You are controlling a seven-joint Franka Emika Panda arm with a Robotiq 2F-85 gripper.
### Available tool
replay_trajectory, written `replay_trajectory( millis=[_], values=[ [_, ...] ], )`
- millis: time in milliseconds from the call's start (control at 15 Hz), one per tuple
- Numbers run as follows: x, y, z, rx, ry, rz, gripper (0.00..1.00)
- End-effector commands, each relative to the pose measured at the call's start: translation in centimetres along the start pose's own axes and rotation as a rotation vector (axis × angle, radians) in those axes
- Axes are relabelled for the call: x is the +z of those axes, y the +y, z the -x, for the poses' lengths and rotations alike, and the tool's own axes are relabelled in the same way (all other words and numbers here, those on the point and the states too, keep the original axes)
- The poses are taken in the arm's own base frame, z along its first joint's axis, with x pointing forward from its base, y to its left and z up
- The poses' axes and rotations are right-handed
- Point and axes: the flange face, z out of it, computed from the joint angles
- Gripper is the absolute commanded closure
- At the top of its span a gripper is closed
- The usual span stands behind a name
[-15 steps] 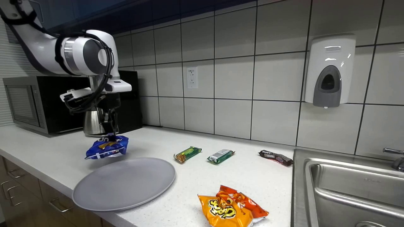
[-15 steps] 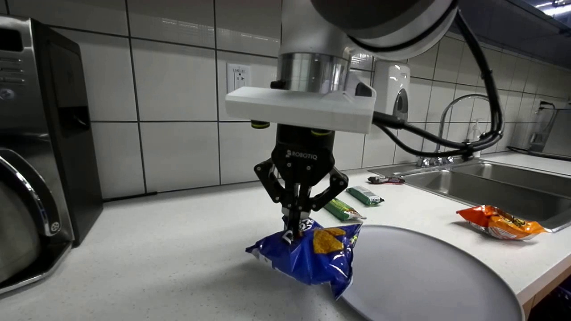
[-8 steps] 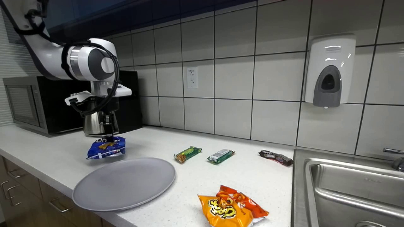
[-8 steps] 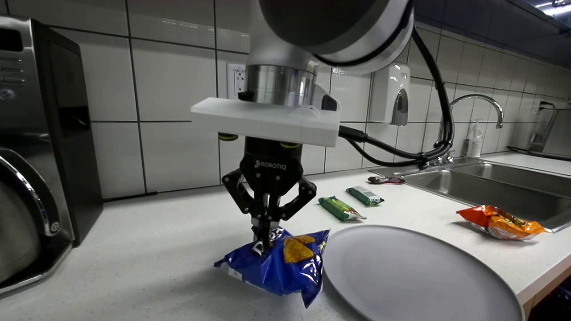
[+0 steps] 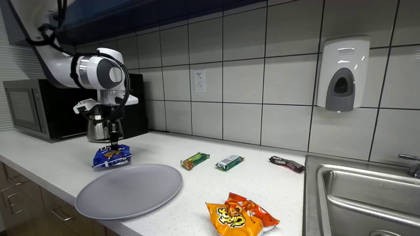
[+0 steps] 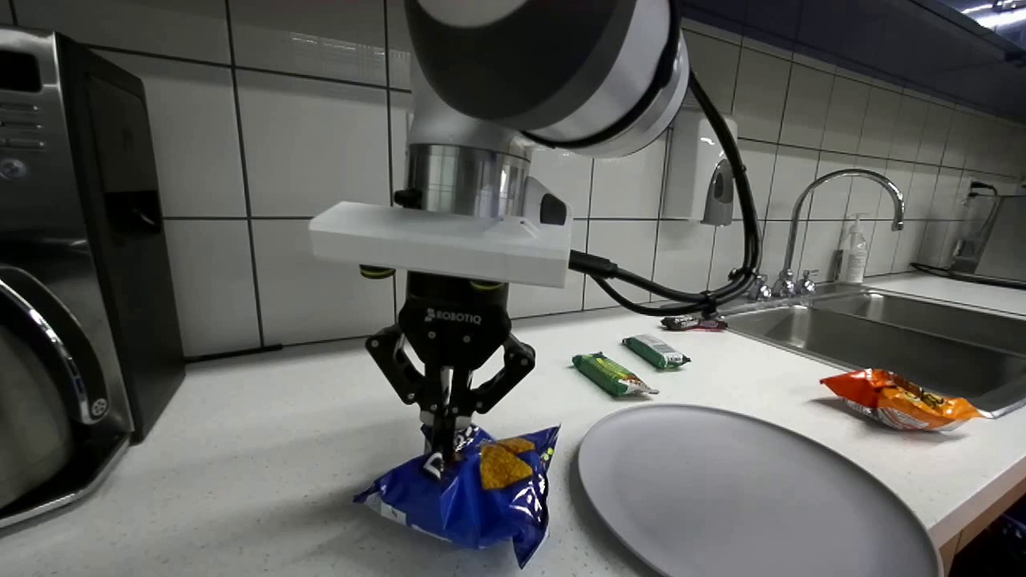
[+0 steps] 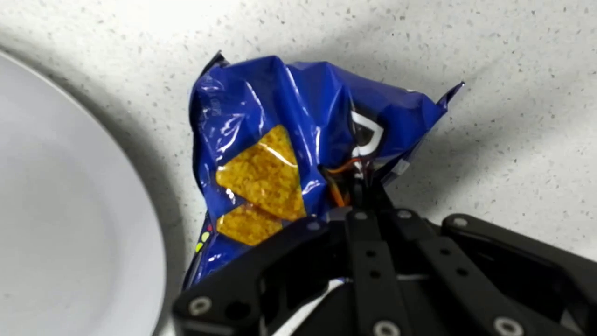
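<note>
The black end effector (image 6: 442, 460) points down, clamped on a blue glossy foil snack bag (image 6: 473, 506) that tilts, one corner drooping. It is just beside a flat round matte grey plate (image 6: 745, 489), on the side away from the stainless-steel sink (image 5: 313, 196). In the wrist view a narrow strip of white speckled desk (image 6: 264, 441) shows between bag and plate rim; whether the bag's lowest corner touches the desk, I cannot tell. The rim reaches the desk's front edge. Past the bag, away from the plate, a broad stretch of desk runs to a black-and-steel appliance (image 6: 104, 240). Near the plate, toward the pale tiled wall (image 5: 288, 131), lies a green plastic-wrapped bar (image 5: 196, 160), with a green-and-white wrapped bar (image 5: 229, 162) farther off. On the plate's sink side, apart from it, lie an orange-and-red foil bag (image 5: 242, 216) and a dark brown wrapped bar (image 5: 287, 164).
</note>
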Motion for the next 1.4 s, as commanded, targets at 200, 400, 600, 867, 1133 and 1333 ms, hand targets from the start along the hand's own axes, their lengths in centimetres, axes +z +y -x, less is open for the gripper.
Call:
replay_trajectory(
  millis=[200,400,600,867,1133,1333],
  values=[
    [-1.1,-0.7,-1.4,-0.011,0.001,0.007,0.42],
    [-2.1,-0.6,-1.9,-0.007,0.008,-0.013,0.20],
    [-2.8,-0.1,-2.3,-0.002,-0.015,-0.034,0.00],
    [-3.8,0.9,-2.8,-0.018,-0.053,-0.053,0.00],
    [-4.9,2.5,-3.7,-0.080,-0.084,-0.058,0.00],
    [-5.6,4.2,-4.6,-0.125,-0.067,-0.019,0.00]
  ],
)
